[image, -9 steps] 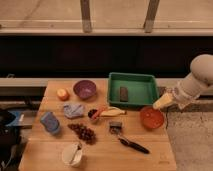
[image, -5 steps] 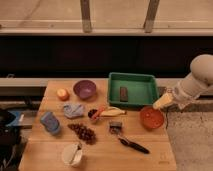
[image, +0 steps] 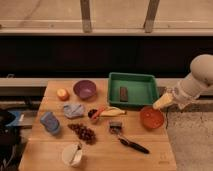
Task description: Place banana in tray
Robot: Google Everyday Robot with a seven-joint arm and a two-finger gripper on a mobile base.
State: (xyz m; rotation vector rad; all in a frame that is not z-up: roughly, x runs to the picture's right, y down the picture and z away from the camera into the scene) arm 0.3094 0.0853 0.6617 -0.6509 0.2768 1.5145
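Note:
The pale yellow banana [image: 114, 112] lies on the wooden table near its middle, just in front of the green tray [image: 147, 79]. The tray stands at the back right of the table and holds a small dark bar [image: 123, 93]. My gripper [image: 162, 102], with its yellowish tip, hangs off the tray's right front corner, above the orange bowl [image: 151, 117] and to the right of the banana. It holds nothing that I can see.
A purple bowl [image: 85, 89] and an orange fruit [image: 62, 94] are at the back left. A blue-grey cloth [image: 73, 110], a blue object [image: 50, 122], grapes [image: 83, 132], a white cup [image: 71, 154], a black-handled tool [image: 127, 142] and an orange-red stick [image: 98, 112] lie in front.

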